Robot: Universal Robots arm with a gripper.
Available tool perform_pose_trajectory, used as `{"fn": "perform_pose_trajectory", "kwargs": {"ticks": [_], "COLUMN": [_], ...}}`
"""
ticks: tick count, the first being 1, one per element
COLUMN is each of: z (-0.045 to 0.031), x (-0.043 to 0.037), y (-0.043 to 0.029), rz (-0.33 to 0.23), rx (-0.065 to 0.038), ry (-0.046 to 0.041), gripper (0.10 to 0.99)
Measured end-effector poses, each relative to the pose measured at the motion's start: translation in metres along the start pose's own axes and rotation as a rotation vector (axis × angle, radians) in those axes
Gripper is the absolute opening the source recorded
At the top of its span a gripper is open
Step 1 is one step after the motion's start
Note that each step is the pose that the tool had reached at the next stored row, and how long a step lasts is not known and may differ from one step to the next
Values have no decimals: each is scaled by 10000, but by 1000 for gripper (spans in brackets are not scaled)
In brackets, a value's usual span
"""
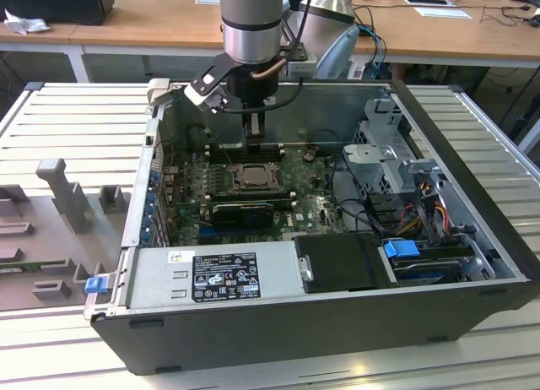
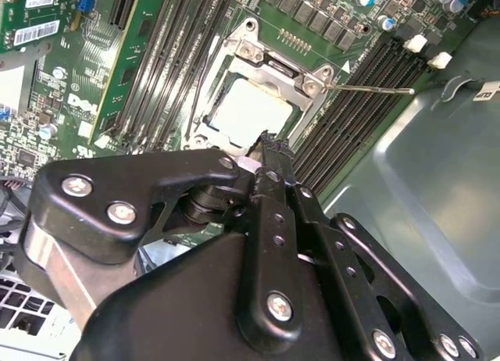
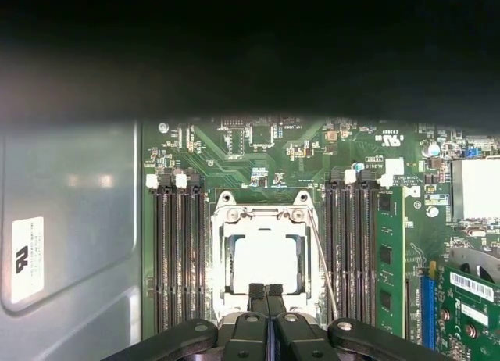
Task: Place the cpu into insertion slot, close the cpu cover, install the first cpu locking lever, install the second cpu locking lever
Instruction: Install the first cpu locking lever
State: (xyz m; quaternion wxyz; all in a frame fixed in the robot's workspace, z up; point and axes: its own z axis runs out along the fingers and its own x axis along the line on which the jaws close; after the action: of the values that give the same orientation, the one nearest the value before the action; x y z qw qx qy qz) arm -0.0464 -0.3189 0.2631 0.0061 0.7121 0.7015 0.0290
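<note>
So, the open computer case is lying on a slatted table, and it's packed. There's a green board on its floor and a grey power supply along the edge nearest the exterior camera. A metal drive cage with a tangle of cables sits off to the exterior view's right.

The arm drops straight down into the case. The claw has its two fingers pressed together, with nothing between them as far as I can see. Right below the tips sits the insertion slot, and the cpu is already in it. Its pale top shows through the window of the cpu cover, which lies flat over the chip. Black memory slots run along both sides of the claw.

The wrist views add the fine stuff: a thin wire locking lever. In the second wrist view it pokes out from the socket's corner across the memory slots, well clear of the claw. In the first wrist view it's a thin line slanting alongside the cover. The exterior view gives the whole case and the claw low over the socket. I can't tell whether the tips actually touch the cover.
</note>
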Motion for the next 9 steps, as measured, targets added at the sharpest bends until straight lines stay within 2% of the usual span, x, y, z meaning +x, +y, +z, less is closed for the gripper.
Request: {"fn": "perform_pose_trajectory", "kwargs": {"ticks": [4, 9], "z": [-2, -2], "x": [0, 0], "y": [0, 0], "rz": [-50, -462], "rx": [3, 17], "ry": [1, 21], "gripper": [106, 106]}}
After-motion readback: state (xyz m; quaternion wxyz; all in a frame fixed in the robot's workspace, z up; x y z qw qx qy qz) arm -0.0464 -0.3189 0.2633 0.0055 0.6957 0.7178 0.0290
